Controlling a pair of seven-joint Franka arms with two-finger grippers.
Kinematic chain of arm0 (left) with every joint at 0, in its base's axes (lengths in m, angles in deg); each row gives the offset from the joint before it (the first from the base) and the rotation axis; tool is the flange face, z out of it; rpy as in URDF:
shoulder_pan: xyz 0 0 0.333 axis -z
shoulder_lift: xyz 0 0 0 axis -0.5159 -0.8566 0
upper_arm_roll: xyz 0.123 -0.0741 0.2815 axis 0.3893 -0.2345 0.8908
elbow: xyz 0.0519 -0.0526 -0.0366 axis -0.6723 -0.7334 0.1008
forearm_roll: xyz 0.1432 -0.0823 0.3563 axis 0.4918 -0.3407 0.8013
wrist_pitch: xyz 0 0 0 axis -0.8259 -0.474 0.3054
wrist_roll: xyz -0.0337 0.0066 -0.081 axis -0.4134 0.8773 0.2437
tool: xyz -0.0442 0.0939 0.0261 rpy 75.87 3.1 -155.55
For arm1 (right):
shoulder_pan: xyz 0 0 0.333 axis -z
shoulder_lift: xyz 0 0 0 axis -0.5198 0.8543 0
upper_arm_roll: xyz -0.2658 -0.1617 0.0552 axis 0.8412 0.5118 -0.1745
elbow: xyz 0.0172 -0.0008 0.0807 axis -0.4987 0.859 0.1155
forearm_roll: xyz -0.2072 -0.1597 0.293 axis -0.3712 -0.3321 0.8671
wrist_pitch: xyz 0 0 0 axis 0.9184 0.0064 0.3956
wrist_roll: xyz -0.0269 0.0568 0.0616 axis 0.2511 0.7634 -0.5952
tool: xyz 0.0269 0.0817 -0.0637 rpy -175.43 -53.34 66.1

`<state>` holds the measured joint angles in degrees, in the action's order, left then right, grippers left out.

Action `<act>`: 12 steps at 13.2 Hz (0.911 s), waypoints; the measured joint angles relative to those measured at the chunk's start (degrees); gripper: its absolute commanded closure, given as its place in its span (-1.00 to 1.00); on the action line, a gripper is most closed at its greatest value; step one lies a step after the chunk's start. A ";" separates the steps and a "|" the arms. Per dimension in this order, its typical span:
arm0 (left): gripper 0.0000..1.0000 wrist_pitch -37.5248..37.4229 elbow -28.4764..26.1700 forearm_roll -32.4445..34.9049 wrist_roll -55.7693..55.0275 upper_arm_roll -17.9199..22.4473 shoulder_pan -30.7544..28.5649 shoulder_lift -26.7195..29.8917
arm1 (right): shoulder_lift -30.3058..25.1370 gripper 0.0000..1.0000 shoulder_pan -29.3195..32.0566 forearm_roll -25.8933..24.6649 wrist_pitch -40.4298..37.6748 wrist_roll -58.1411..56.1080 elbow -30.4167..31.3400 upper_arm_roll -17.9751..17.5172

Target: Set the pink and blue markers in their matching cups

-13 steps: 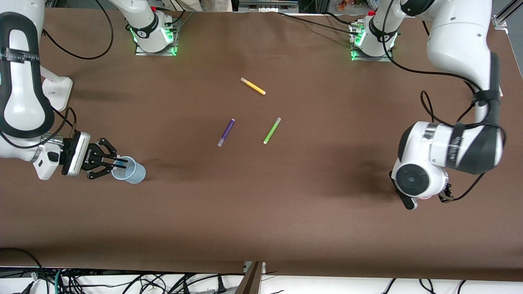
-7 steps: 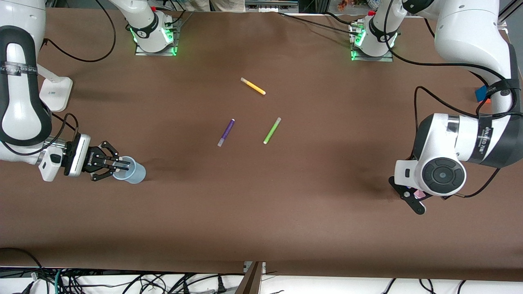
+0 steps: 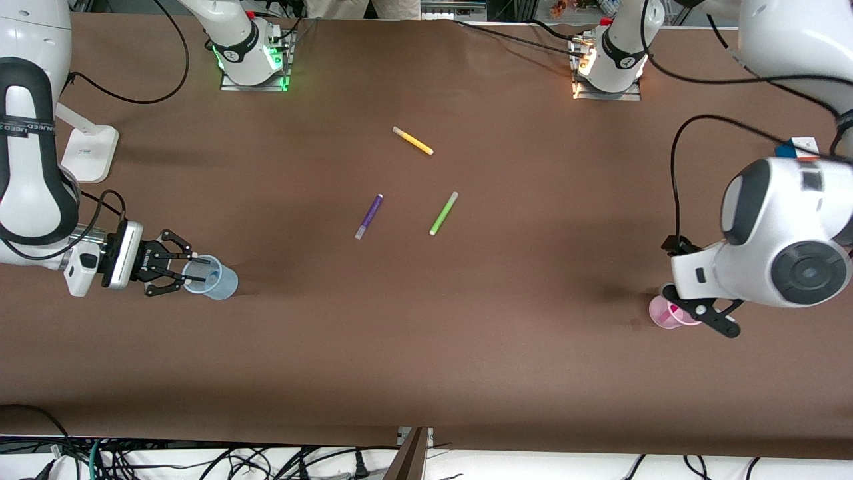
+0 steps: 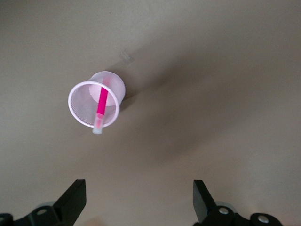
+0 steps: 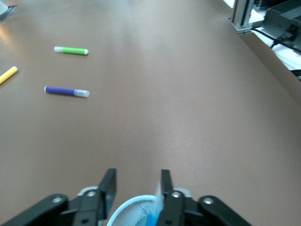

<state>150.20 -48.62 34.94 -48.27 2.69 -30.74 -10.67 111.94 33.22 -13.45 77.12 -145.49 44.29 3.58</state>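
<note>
The left gripper (image 4: 136, 200), empty and spread wide, hangs over the pink cup (image 4: 96, 99) holding the pink marker (image 4: 99, 109), while the right gripper (image 3: 190, 272), fingers parted, releases the blue marker (image 3: 200, 262) into the blue cup (image 3: 212, 277); withdrawal likely follows.

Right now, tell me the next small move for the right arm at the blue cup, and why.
Probably lift the right gripper straight up off the blue cup. Its fingers are parted over the rim, and the blue marker already seems to sit inside. The pink marker stands in the pink cup, the left gripper open above it.
</note>
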 measured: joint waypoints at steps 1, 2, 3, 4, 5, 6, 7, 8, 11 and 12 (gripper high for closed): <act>-1.00 -0.14 0.04 -1.37 -3.80 -0.04 -0.04 0.98 | -0.02 -1.00 -0.01 0.02 0.00 3.57 -0.92 -0.09; -1.00 -0.12 0.10 -1.92 -7.05 -0.08 -0.14 1.90 | -0.08 -1.00 -0.02 -0.01 -0.06 8.02 -2.07 -0.23; -1.00 -0.11 0.28 -2.21 -9.62 -0.13 -0.28 2.94 | -0.15 -1.00 -0.08 -0.45 -0.27 13.53 -3.45 -0.36; -1.00 -0.13 0.42 -3.23 -12.08 -0.13 -0.46 4.29 | -0.22 -1.00 -0.22 -1.89 -0.54 19.76 -5.06 -0.50; -1.00 -0.15 0.55 -5.39 -15.23 -0.08 -0.70 5.96 | -0.33 -1.00 -0.58 -4.40 -0.80 26.68 -6.85 -0.63; -1.00 -0.23 0.68 -8.50 -19.02 -0.01 -1.15 7.94 | -0.51 -1.00 -1.18 -7.63 -0.94 34.27 -8.64 -0.80; -1.00 -0.50 0.68 -11.62 -22.41 0.06 -2.04 10.17 | -0.75 -1.00 -1.99 -11.46 -0.96 42.14 -10.32 -0.92; -1.00 -1.14 0.36 -13.77 -24.25 0.08 -3.38 12.72 | -1.04 -1.00 -2.98 -15.53 -0.96 50.06 -12.06 -1.07; -1.00 2.27 -8.73 -14.72 -24.78 0.08 -5.72 21.11 | -1.66 -1.00 -5.78 -25.93 -3.79 71.78 -15.78 -1.15; -1.00 7.19 -14.97 -14.74 -25.19 0.07 -6.09 24.75 | -1.68 -1.00 -6.34 -29.09 -5.64 78.14 -16.76 -1.14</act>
<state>157.39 -63.58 20.19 -73.46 2.75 -36.83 14.08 110.26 26.88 -42.54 71.48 -67.35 27.52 2.44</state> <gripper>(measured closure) 0.000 0.000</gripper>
